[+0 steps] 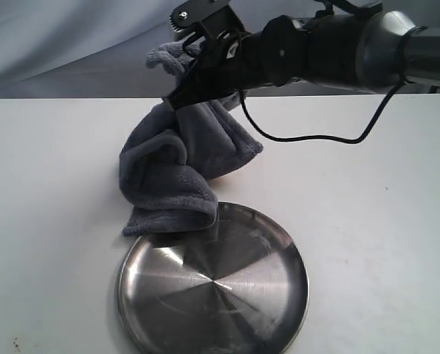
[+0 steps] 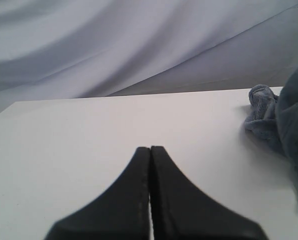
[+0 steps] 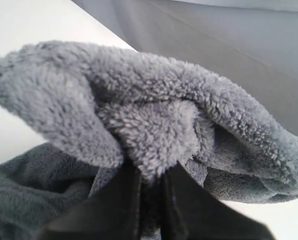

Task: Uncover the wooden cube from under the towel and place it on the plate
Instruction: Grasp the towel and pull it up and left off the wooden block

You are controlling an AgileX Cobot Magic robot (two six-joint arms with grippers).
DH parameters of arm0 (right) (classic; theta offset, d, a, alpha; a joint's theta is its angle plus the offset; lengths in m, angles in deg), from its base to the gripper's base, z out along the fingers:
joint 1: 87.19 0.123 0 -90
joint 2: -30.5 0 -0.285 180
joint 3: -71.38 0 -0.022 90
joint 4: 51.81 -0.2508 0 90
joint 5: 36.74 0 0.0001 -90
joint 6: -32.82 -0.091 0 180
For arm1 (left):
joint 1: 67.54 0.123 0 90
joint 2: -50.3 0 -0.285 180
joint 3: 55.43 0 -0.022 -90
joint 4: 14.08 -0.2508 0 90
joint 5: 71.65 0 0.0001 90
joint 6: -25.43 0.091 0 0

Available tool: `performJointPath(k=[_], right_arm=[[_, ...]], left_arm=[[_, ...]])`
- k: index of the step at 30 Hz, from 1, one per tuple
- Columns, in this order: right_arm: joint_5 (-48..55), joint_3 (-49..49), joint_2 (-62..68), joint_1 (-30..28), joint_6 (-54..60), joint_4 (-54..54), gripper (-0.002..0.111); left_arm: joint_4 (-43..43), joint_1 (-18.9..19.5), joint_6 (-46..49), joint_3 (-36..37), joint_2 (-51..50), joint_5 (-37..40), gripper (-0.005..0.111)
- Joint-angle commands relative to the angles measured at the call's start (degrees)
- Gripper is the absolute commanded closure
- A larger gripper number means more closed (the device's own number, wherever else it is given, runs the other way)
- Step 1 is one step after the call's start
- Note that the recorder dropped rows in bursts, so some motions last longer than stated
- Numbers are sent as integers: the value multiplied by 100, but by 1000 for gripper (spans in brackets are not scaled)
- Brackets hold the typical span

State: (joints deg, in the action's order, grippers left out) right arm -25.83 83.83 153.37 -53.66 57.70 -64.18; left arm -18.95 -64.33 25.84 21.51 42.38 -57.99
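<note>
The right gripper (image 1: 177,97) reaches in from the right side of the exterior view to the far middle of the table (image 1: 375,221). Its jaws are pressed nearly together on a bunch of the towel (image 1: 168,173). In the right wrist view the two dark fingers (image 3: 121,197) pinch a fluffy grey fold of the towel (image 3: 154,125), and pile bulges out above the gripper (image 3: 151,175).

The held part of the towel is lifted off the table. The rest hangs down in thick folds, and its lower end lies crumpled on the table. That lower edge touches the far rim of the plate (image 1: 283,310) and seems to lap slightly over it.

The plate sits at the near middle of the table. Its dish is bare, shiny steel showing only scuffs and reflected wedges of light and dark.

I cannot make out the cube for certain in any of the three views. I cannot tell whether the towel's folds hide it.

A black cable (image 1: 308,138) loops down from the right arm and hangs above the table.

The left gripper (image 2: 150,149) is off to the side with its fingers closed flat against each other, gripping nothing. It is over bare white table, with the towel (image 2: 289,115) well apart at the edge of the left wrist view. A pale draped backdrop (image 2: 139,45) hangs behind the table.
</note>
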Motion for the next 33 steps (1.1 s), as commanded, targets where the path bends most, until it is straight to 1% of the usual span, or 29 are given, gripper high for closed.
performJointPath(k=[1,9,19,33], right_arm=[[-311,46,-79,196,46,-58,108],[-257,46,-79,394,46,-114,108],[-309,46,-79,876,59,-114,108],[-335,46,-79,1063,67,-306,108]], left_arm=[[0,17,19,27,13,-59,107],[0,17,7,27,13,-59,107],[0,17,7,27,13,-59,107],[0,17,18,27,13,-59,107]])
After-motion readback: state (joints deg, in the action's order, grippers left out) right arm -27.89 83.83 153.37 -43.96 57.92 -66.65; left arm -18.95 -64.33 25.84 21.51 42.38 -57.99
